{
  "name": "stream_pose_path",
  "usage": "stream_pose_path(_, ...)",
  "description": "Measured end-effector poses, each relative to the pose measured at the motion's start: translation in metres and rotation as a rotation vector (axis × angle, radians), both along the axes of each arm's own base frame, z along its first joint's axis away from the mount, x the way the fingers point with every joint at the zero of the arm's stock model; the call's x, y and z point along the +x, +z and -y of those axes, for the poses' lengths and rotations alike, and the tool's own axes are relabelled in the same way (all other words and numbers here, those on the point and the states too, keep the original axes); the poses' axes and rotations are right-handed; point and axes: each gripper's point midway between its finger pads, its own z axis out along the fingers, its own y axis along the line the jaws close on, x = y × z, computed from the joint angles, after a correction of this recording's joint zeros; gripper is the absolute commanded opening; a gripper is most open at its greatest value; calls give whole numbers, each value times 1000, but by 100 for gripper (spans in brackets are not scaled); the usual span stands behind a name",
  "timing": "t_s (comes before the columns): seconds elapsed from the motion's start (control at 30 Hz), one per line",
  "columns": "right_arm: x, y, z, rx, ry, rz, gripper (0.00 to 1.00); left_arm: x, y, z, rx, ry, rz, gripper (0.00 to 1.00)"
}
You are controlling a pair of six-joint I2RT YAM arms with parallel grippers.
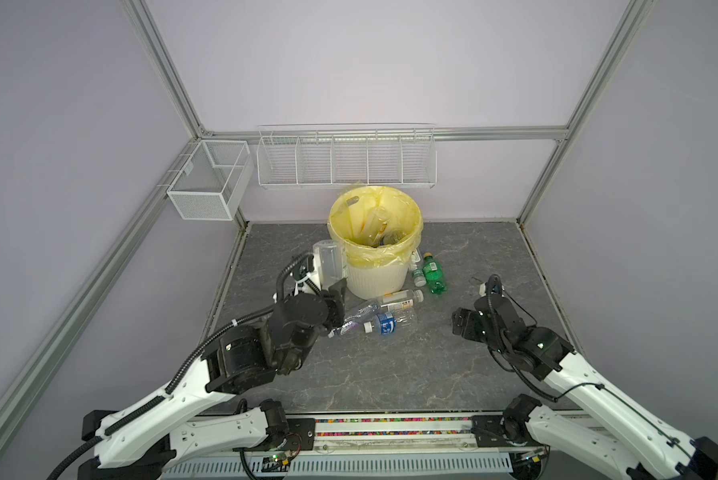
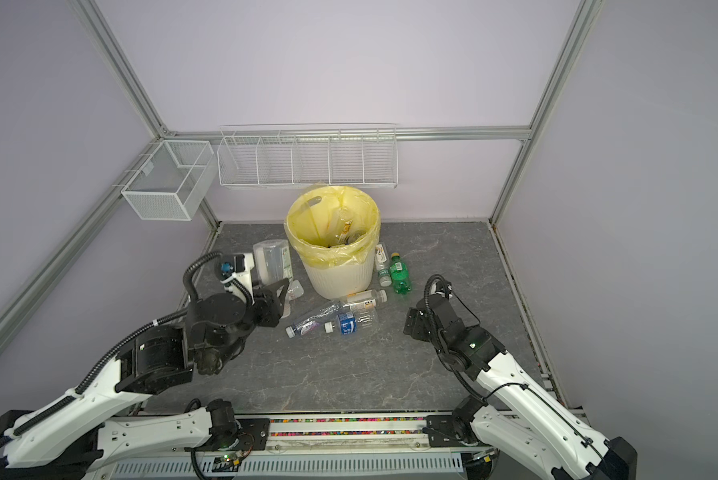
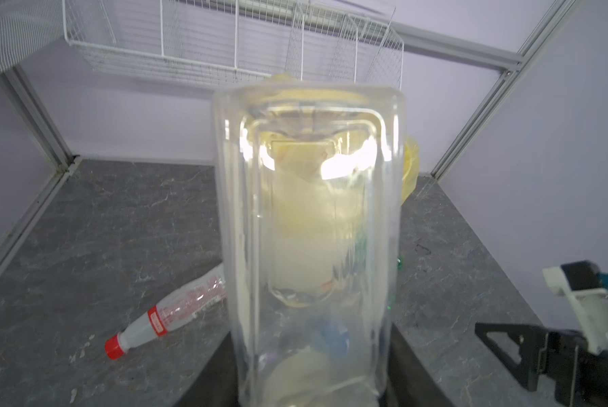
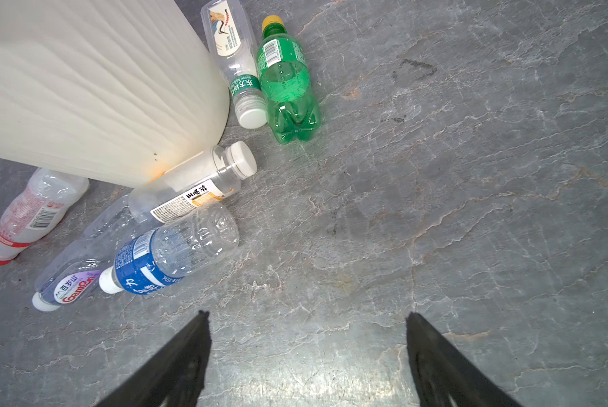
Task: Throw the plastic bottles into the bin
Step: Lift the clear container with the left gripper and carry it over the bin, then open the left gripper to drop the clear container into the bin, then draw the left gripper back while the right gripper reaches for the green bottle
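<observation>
Though close, clear bottle (image 3: 309,246) blurry.

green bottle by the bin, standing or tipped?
Tipped: the green bottle lies on its side on the tabletop, near the bin, yellow cap on.

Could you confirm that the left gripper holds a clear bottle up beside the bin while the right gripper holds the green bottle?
Not quite: the right gripper is open and holds nothing, as the right wrist view shows; the green bottle lies on the table near the bin. The left gripper does hold a clear bottle up beside the bin.
</observation>
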Motion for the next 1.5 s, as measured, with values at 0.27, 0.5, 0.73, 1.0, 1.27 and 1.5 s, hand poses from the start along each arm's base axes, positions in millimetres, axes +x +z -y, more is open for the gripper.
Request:
stream_pose_path(0.27, 2, 3, -3, 20, 6, 13, 88, 135, 64, 41, -40, 54, -11, 73)
stream_pose_path(0.5, -8, 23, 5, 63, 3, 77, 88, 184, 9, 82, 77, -24, -192, 99)
stream_pose_path(0.73, -15, 25, 18, 29, -16, 88, 88, 102, 58, 24, -26, -77, -80, 99)
stream_pose_path(1.0, -9, 8, 27, -110, -30, 26, 88, 52, 64, -17, -85, -87, 11, 99)
stream_pose_path(1.27, 4, 10, 32, -215, -62, 5, 88, 49, -74, -11, -21, -86, -222, 99)
stream_pose_path(1.5, 19, 6, 26, -297, -32, -29, 89, 43, -96, -14, -61, -71, -248, 99)
